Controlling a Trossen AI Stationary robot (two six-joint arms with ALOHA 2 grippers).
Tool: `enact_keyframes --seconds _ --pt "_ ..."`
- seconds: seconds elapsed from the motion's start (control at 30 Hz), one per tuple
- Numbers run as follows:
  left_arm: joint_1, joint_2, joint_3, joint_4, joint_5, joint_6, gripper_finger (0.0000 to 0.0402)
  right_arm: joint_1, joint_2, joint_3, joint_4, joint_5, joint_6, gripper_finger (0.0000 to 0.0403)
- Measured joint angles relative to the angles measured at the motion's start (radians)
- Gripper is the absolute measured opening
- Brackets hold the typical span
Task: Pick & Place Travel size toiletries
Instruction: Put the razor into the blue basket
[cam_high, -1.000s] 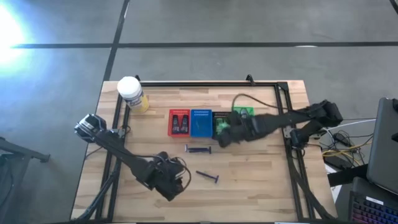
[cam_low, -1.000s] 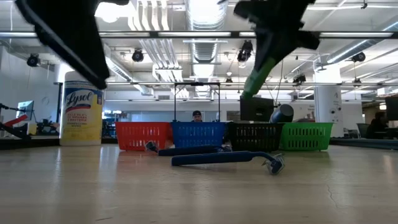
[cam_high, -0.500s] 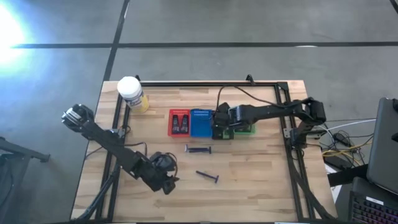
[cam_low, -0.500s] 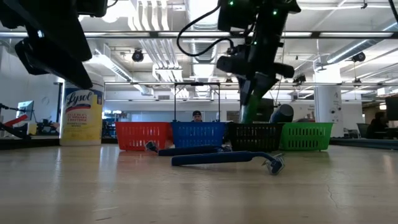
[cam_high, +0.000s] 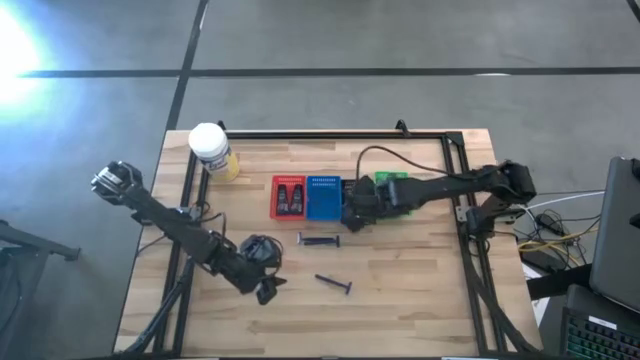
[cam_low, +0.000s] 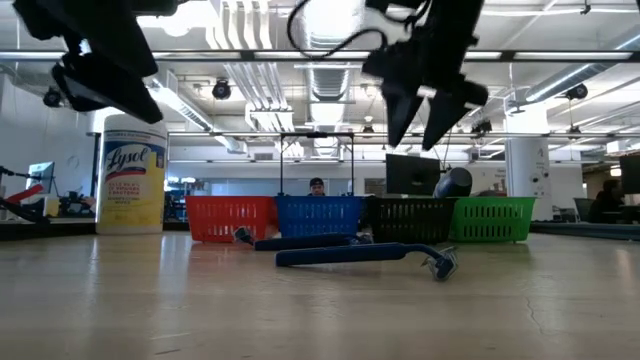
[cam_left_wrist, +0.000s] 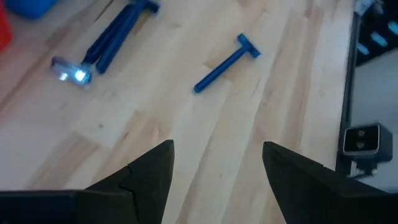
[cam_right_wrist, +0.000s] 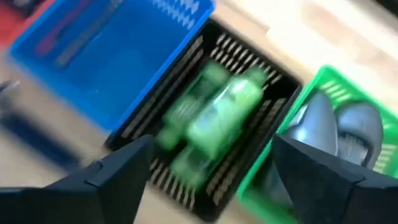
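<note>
My right hand (cam_low: 424, 112) hangs above the black basket (cam_right_wrist: 205, 143), fingers spread wide and holding nothing; green packets (cam_right_wrist: 214, 115) lie in that basket. My left hand (cam_left_wrist: 214, 171) hovers low over the counter (cam_high: 400, 290) near its front, open and empty too. Three blue razors (cam_high: 320, 240) (cam_high: 335, 285) lie on the wood before the baskets.

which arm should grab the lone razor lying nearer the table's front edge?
Left, probably. The left gripper hangs open near that razor, which its wrist camera faces; the right gripper is open over the black basket.
</note>
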Motion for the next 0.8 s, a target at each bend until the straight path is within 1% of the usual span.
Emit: enact_keyframes --seconds 0.1,0.17,0.23,0.3,0.4,0.5,0.63,0.8 --pt "0.034 0.016 0.000 0.034 0.027 0.166 0.0250 0.066 -0.051 0.001 -0.051 -0.034 0.015 0.0346" --pt "0.067 0.032 0.000 0.061 0.032 0.293 0.0250 0.123 -0.081 0.001 -0.092 -0.035 0.050 0.0355" --pt "0.110 0.047 0.001 0.084 0.033 0.399 0.0250 0.187 -0.108 0.001 -0.140 -0.035 0.106 0.0360" --pt "0.155 0.062 0.002 0.104 0.039 0.473 0.0250 0.253 -0.127 0.001 -0.188 -0.035 0.184 0.0363" --pt "0.214 0.086 0.002 0.185 0.111 0.568 0.0250 0.357 -0.151 0.001 -0.260 -0.035 0.301 0.0363" --pt "0.243 0.120 0.002 0.276 0.197 0.664 0.0250 0.452 -0.155 0.001 -0.321 -0.035 0.432 0.0363" --pt "0.248 0.177 0.002 0.350 0.219 0.811 0.0250 0.550 -0.147 0.000 -0.368 -0.036 0.563 0.0363" --pt "0.247 0.243 0.030 0.355 0.264 0.833 0.0250 0.643 -0.145 0.000 -0.363 -0.074 0.668 0.0364"
